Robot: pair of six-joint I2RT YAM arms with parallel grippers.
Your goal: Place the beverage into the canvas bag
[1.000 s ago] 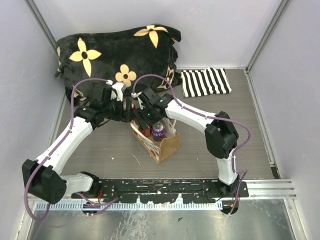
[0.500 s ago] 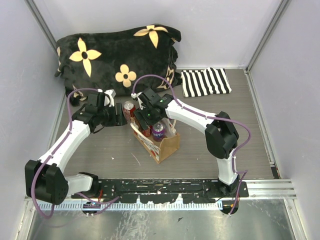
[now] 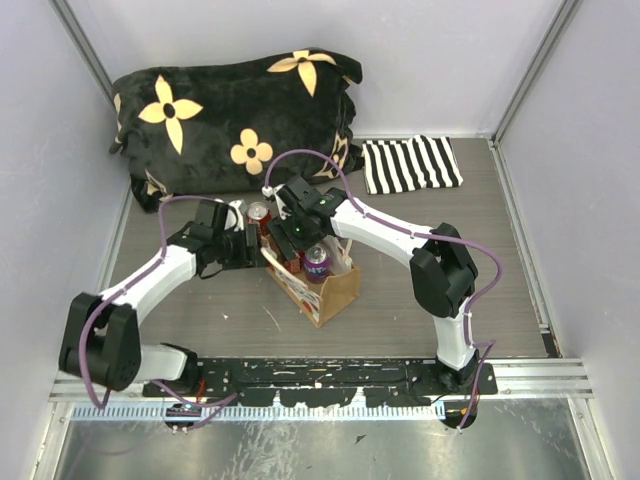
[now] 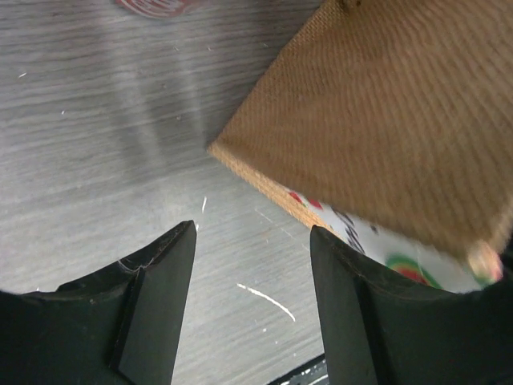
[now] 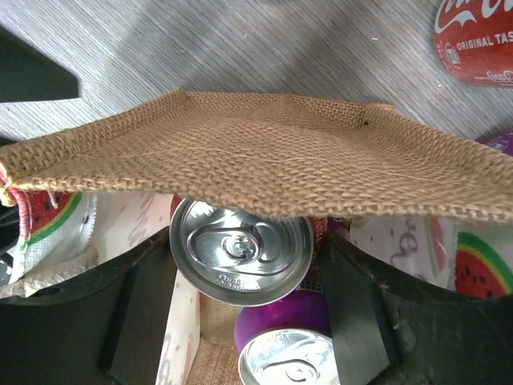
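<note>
At the back of the table (image 3: 200, 300), pillow (image 3: 230, 110): a dark flowered bulk at 11 o'clock from the bag, well apart from the work and seemingly no part of it.
Striped cloth (image 3: 410, 165): lies flat at 1 o'clock, also out of the way.
Bag (image 3: 330, 290): stands upright mid-table with its mouth up so cans can go straight down. In the right wrist view one woven wall sags across the opening and narrows it.
Right claw (image 5: 244, 257): reaches over the bag's 11 o'clock corner, its fingers pinching a can from both sides.
Left claw (image 4: 252, 241): low at the bag's 9 o'clock side, fingers spread with only bare table between them. It touches nothing, and is probably placed to steady or tug the sagging wall.
Held can (image 5: 240, 245): upright with its tab up, at the bag's mouth and partly under the sagging wall. It is likely kept vertical to slide in beside the other can.
Purple can (image 3: 317, 263): already inside the bag, standing upright.
Cola can (image 3: 258, 213): on the table at the bag's 11 o'clock, just beyond both claws, not yet bagged.
</note>
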